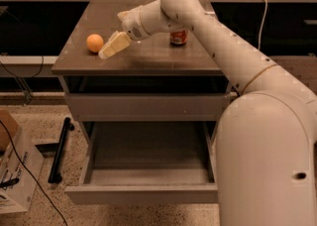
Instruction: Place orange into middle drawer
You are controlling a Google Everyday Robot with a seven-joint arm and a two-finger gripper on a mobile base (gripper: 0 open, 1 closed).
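Camera view:
- Small round matt orange fruit (pixel 95 42) seen resting on smooth brown cabinet top (pixel 158 60), near left edge.
- Pale cream wedge-shaped gripper (pixel 106 51) held just right of fruit, tip tilted down toward cabinet top. Contact with fruit not discernible; gripper is parted.
- Red-orange cylindrical soda can (pixel 179 37) partly hidden behind glossy white rounded arm (pixel 213 31).
- Wide shallow grey middle drawer (pixel 143 194) found pulled out: plain handleless front, matt grey inside.
- Flat grey drawer front (pixel 148 107) closed above it.

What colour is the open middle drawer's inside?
The middle drawer is grey inside, camera view; the gripper is beside the orange.
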